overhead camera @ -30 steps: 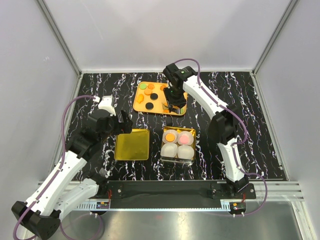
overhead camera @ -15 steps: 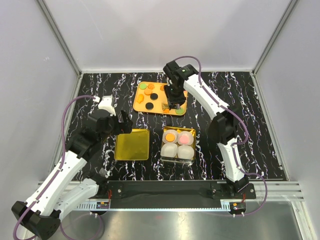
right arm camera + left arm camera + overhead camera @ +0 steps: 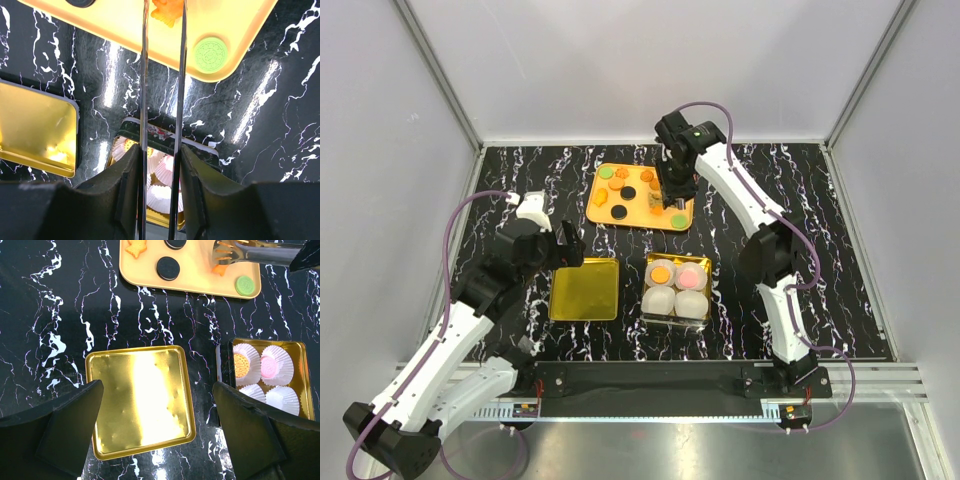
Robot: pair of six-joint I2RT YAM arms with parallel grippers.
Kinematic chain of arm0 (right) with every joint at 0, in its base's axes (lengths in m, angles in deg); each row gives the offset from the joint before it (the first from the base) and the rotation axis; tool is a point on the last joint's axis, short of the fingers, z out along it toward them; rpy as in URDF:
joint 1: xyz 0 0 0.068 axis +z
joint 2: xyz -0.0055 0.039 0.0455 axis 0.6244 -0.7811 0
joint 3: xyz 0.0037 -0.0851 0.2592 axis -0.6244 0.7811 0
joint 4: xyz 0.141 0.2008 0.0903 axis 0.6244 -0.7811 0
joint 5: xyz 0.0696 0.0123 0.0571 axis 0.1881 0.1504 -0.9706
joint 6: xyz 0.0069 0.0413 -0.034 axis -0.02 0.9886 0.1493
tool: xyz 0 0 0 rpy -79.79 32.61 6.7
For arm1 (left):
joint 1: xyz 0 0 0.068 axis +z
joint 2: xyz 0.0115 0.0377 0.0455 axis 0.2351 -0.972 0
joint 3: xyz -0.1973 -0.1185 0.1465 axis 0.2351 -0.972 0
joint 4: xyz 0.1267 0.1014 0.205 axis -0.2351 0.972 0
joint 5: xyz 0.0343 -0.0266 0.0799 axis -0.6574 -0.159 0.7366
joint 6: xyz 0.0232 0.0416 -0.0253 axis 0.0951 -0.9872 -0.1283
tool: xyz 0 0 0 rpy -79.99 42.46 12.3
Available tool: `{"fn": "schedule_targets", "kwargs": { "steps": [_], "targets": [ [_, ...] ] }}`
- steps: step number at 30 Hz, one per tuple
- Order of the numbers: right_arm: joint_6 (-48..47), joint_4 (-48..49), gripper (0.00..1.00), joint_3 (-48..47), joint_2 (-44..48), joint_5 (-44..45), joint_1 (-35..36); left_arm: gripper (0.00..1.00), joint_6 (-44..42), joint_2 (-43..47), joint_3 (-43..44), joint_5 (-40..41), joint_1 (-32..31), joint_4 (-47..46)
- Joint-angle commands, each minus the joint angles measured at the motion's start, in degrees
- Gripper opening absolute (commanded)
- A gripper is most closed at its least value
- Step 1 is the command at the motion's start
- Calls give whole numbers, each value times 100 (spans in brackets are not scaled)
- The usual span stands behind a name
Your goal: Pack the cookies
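The right gripper (image 3: 159,160) is clenched on a pair of metal tongs (image 3: 144,90), its fingers (image 3: 125,190) squeezing the two blades nearer together than a second ago. Ahead of the fingers, the blade tips stand either side of an orange cookie (image 3: 167,10); whether it is off the surface cannot be told. A green cookie (image 3: 210,54) lies just to the right of the tips on the same orange tray (image 3: 235,20). Against the earlier overhead frames, this gripper now stands farther back over the tray. Behind it, toward its base, sits the gold tin (image 3: 306,390) with four white paper cups (image 3: 282,397); the two cups nearer the gripper hold a round orange cookie (image 3: 241,365) and a pink cookie (image 3: 268,366), as before. The left gripper (image 3: 157,385) is spread wide and unmoved, hanging over the gold lid (image 3: 140,405), with the tin at its right.
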Motion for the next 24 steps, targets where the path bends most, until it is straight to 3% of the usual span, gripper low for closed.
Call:
{"fn": "schedule_targets", "kwargs": {
  "steps": [1,11,24],
  "targets": [
    [13,69,36,-267,289,71,-66,99,15,52,35,13,31,-212],
    [21,69,35,-267,429,62,-136,99,15,52,27,13,31,-212],
    [92,218,35,603,1614,-69,-127,99,15,43,35,-23,31,-221]
  ]
}}
